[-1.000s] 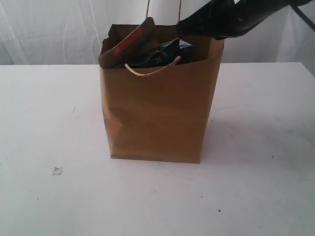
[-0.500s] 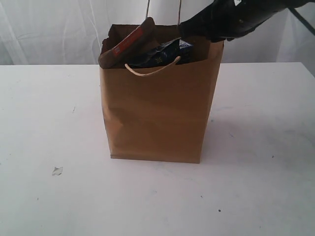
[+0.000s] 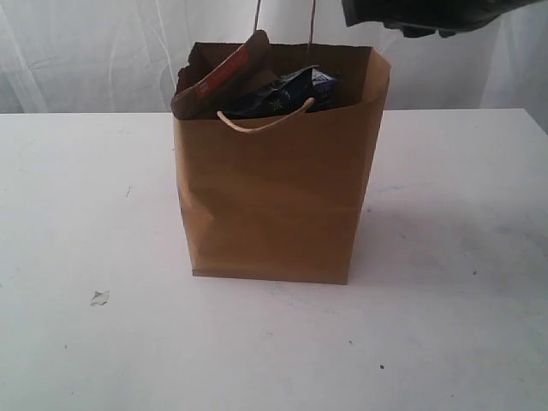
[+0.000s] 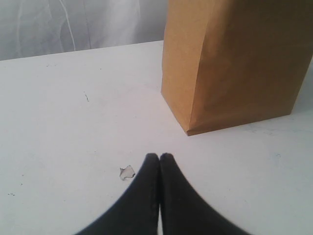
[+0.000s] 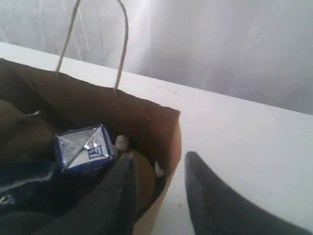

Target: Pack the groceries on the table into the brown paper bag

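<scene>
On the left our left hand (image 4: 159, 159) is held level, well above the white bench (image 3: 77, 205), its fingertips clenched tight together with nothing between them, higher than a small white crumb (image 4: 126, 172). Right of it, at mid bench, the brown paper bag (image 3: 274, 197) stands upright with its mouth open. Inside, a brown-orange foil pouch (image 3: 224, 75) leans against the left wall and pokes above the rim. Next comes a dark blue packet (image 3: 272, 96), then the small blue-white carton (image 5: 84, 147) lying on top near the far right corner. Above that corner our right hand (image 5: 159, 191) hovers released, fingers apart and empty, one over the bag's mouth, the other outside the rim
</scene>
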{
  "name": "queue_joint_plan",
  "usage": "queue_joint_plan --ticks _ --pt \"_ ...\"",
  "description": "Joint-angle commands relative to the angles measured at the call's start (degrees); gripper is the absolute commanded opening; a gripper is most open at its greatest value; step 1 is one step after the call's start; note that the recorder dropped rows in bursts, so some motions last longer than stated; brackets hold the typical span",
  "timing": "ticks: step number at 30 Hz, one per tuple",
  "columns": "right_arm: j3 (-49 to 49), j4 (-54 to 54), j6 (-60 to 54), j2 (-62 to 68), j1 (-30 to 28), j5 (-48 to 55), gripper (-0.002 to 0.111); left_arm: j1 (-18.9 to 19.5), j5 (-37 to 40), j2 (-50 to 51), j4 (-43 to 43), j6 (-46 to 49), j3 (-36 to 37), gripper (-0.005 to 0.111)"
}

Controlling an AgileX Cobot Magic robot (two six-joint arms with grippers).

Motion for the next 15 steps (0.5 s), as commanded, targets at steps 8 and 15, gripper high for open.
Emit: queue_joint_plan --ticks 8,15 --pt "19.9 0.5 2.9 -21.2 0.3 -10.4 0.000 0.2 -0.1 -0.3 -0.6 0.0 0.2 0.000" --pt "23.8 2.6 2.9 -28.0 0.3 0.0 0.000 0.2 -0.1 -0.3 -0.6 0.0 0.2 0.000"
